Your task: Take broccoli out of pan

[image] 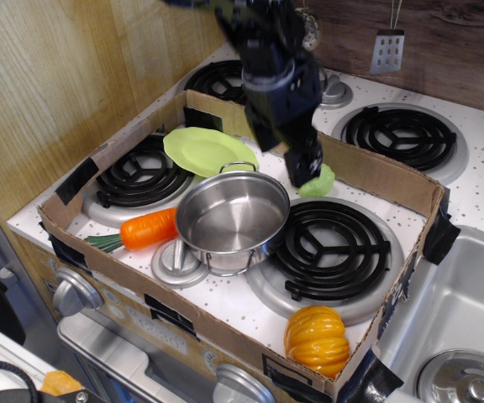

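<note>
The broccoli [320, 183] is a small pale-green lump lying on the stove top outside the pan, against the cardboard wall at the back. The pan [233, 218] is a shiny steel pot standing empty in the middle of the box, between the burners. My gripper [302, 171] hangs just above and to the left of the broccoli, its dark fingers hiding the broccoli's left edge. It holds nothing and appears open.
A cardboard box wall [376, 172] rings the work area. A lime-green plate [204, 149] lies behind the pan, a carrot [145, 228] and a grey knob disc [177, 262] to its front left, and an orange pumpkin [317, 337] at the front right. A sink [460, 319] is at the right.
</note>
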Robot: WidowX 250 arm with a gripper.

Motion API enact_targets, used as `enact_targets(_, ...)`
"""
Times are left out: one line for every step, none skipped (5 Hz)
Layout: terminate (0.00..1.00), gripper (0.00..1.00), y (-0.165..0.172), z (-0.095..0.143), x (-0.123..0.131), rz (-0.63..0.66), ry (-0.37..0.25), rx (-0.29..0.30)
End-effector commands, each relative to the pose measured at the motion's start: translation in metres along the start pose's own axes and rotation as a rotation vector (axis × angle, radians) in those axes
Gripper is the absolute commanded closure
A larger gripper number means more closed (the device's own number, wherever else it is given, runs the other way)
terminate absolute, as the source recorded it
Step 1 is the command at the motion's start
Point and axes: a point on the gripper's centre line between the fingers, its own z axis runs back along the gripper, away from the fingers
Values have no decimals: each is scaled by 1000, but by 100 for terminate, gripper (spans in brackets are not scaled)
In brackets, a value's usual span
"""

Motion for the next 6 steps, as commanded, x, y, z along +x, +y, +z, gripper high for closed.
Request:
enact_targets(0,0,10,53,31,-9,-86,38)
enact_targets(0,0,11,60,30,-33,-127,27)
enact_targets(0,0,11,60,30,-33,-127,27)
enact_targets(0,0,11,60,30,-33,-127,27)
enact_targets(0,0,11,60,30,-33,-127,27)
enact_targets(0,0,11,60,30,-33,-127,27)
